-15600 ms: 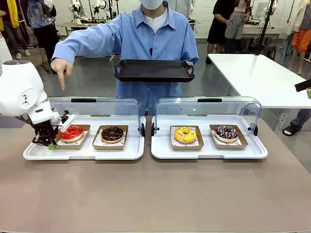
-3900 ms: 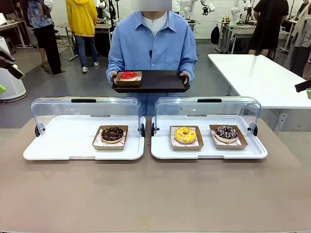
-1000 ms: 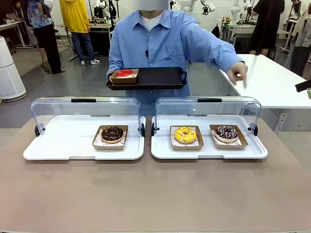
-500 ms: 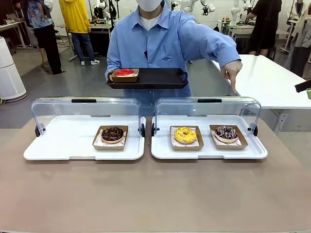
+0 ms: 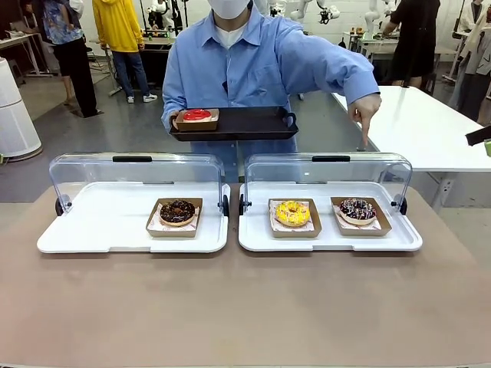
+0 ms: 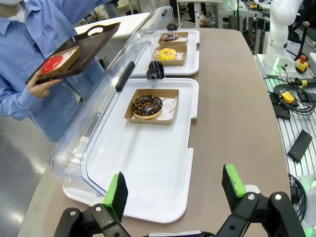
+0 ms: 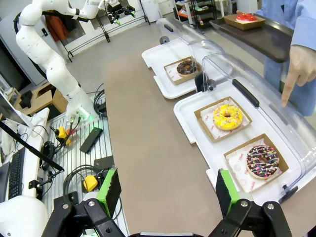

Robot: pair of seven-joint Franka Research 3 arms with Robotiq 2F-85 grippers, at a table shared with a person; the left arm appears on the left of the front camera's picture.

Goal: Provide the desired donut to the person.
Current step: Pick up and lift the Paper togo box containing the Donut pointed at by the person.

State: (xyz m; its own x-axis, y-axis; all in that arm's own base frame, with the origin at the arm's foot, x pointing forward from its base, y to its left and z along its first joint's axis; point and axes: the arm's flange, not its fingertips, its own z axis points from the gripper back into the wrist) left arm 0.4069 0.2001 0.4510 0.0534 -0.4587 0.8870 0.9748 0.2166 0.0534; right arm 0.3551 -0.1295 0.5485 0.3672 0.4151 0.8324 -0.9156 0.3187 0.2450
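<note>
The person (image 5: pixel 230 54) holds a black tray (image 5: pixel 245 123) w/ a red donut (image 5: pixel 196 115) and points one hand (image 5: pixel 363 107) down over the right case. There the sprinkled donut (image 5: pixel 357 209) sits in its box, right of the yellow donut (image 5: pixel 292 212). Left gripper (image 6: pixel 174 185) and right gripper (image 7: pixel 168 190): fingers wide apart, holding nothing.

**Donut colours**

The yellow donut (image 5: pixel 292 212) lies on tan card. Right of it, a dark donut (image 5: pixel 357 208) carries multicoloured sprinkles. Left of it, a chocolate donut (image 5: pixel 177 210) shows pale crumbs. Beyond it, a red-glazed donut (image 5: pixel 197 115) sits on a black tray (image 5: pixel 253 123). The person (image 5: pixel 253 69) wears light blue over white.
</note>
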